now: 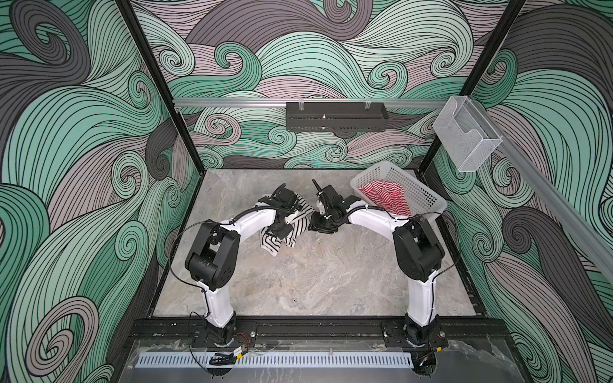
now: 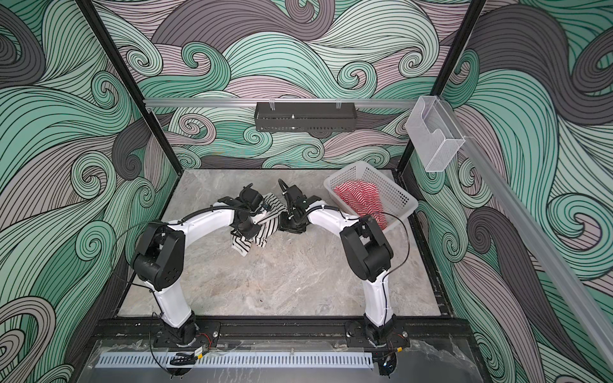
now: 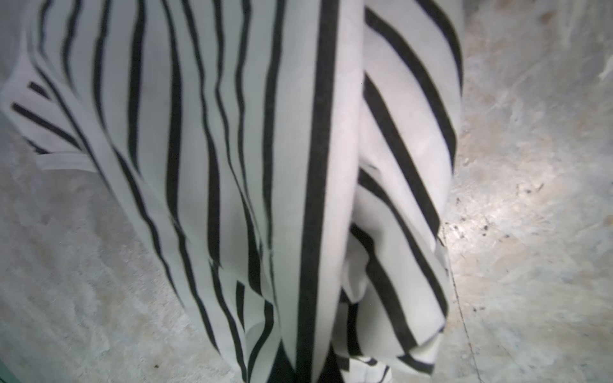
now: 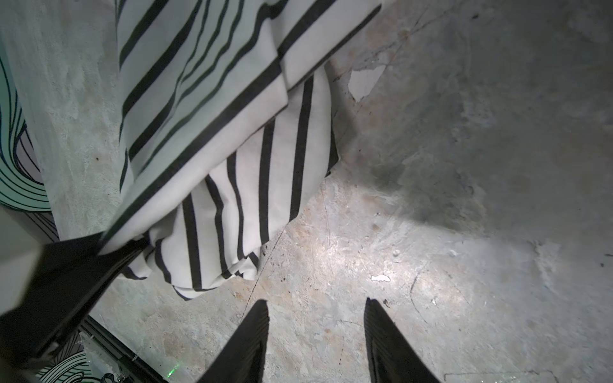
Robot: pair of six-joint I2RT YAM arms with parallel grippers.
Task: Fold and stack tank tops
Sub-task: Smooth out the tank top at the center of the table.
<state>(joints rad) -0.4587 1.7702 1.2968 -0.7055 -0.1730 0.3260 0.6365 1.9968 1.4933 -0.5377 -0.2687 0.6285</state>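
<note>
Left end effector [image 4: 112,247] is clamped on an edge of the black-and-white tank top [image 1: 270,245], held part-raised at 11 o'clock on the surface [image 1: 315,282], probably to let it hang straight. Right end effector [image 4: 315,301] has its jaws apart and empty, at the top's 3 o'clock, likely lining up a second grip. Red-and-white tank top [image 1: 381,195] is parked in the basket [image 1: 428,199] at 1 o'clock.

B/w top [image 3: 232,165]: blurry, edges off-frame.

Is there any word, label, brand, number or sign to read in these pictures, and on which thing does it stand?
No readable text anywhere.
The black-and-white tank top shows only stripes, no tag.
The red-and-white tank top, the white basket and the clear wall holder show no print or label.
</note>
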